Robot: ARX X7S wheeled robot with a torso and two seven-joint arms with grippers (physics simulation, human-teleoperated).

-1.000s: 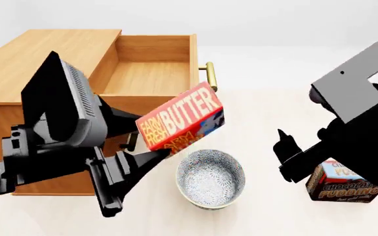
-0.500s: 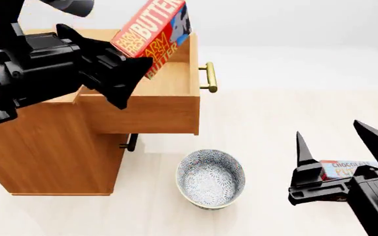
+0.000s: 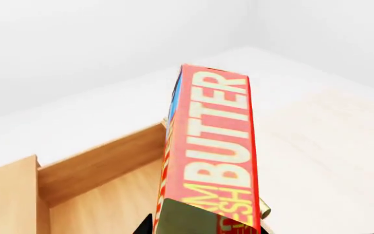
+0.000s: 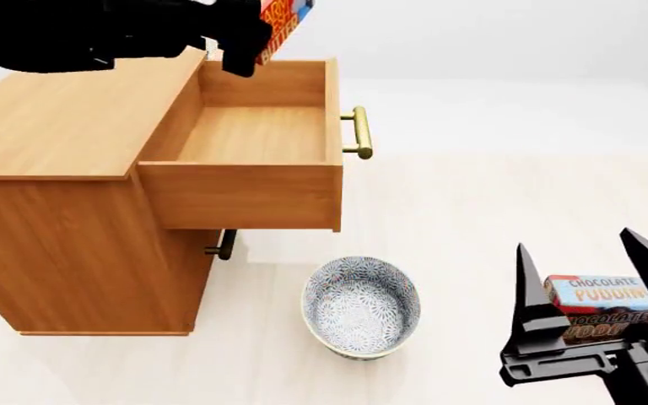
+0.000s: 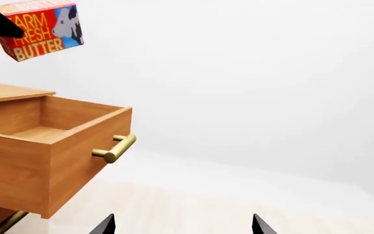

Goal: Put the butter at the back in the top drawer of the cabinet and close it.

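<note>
A: Your left claw (image 4: 245, 38) has climbed to the frame's top left, clamped on the butter (image 4: 283, 18), now high over the open top drawer (image 4: 259, 135).

B: So lower it in. Your right claw (image 4: 586, 278), lower right, gapes empty; the bowl (image 4: 361, 306) hasn't moved.

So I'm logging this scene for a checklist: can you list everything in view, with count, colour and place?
butter: one, red with yellow and blue, held in the air above the open drawer
drawer: one, light brown, brass handle, pulled open at the cabinet's top
cabinet: one, light brown, on the floor at left
bowl: one, white with blue pattern, on the floor in front of the cabinet
pudding box: one, brown and blue, by the right hand
left hand: black, shut on the butter
right hand: black, open
</note>
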